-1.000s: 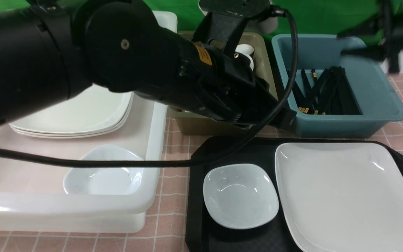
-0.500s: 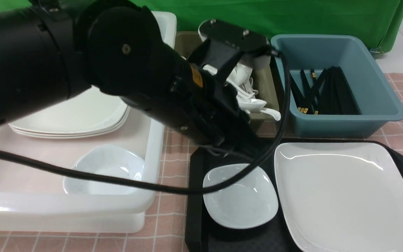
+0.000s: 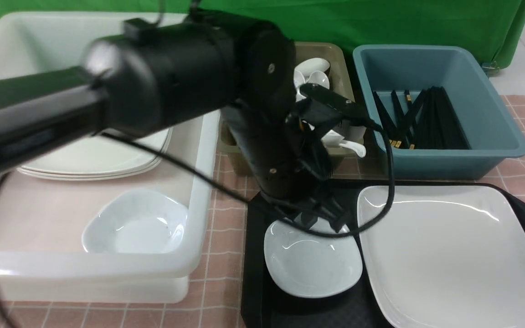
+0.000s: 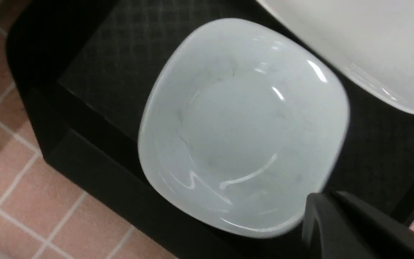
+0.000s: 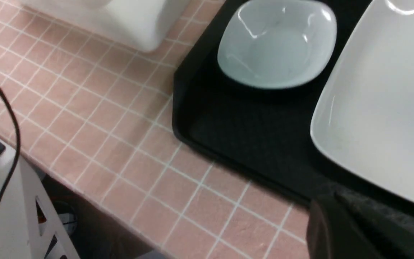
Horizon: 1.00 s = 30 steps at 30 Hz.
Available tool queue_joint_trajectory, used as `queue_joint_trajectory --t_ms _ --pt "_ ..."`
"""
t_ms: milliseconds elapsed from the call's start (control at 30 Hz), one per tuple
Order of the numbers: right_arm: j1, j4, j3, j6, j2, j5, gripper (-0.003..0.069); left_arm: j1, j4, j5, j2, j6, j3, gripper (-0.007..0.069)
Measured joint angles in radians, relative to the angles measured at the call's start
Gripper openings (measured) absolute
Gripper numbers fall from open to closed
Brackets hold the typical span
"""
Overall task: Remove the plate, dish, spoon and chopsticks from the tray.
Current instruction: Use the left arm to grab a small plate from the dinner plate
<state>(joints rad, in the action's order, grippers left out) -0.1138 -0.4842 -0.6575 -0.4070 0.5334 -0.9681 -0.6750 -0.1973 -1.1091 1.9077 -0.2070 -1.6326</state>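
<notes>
At lower centre, the left end effector, pressed together, hangs over the far rim of the dish on the tray beside the plate; the right end effector is pressed together too.

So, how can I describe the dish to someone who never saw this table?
Find the black tray in front. At its left end, beside the plate, sits the dish. It is small, deep and bluish, the plate wide and flat; a twin lies in the white bin.
</notes>
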Motion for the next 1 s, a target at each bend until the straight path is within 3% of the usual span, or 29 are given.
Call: queue_joint_trajectory --t_ms 300,433,700,800,1000 --pt "0.0 -0.018 0.027 -0.033 -0.01 0.044 0.007 0.073 0.043 0.016 0.154 -0.113 -0.077 0.0022" --pt "0.0 -0.027 0.027 -0.034 -0.01 0.092 0.0109 0.072 0.064 0.093 0.184 -0.163 -0.077 0.0137" --pt "0.0 -0.027 0.027 -0.033 -0.01 0.133 0.0157 0.072 0.064 0.132 0.231 -0.183 -0.077 0.0477" --pt "0.0 -0.027 0.027 -0.033 -0.01 0.139 0.0163 0.072 0.066 0.131 0.246 -0.183 -0.077 0.0552" --pt "0.0 -0.027 0.027 -0.033 -0.01 0.152 0.0172 0.07 0.06 0.119 0.272 -0.184 -0.077 0.0575"
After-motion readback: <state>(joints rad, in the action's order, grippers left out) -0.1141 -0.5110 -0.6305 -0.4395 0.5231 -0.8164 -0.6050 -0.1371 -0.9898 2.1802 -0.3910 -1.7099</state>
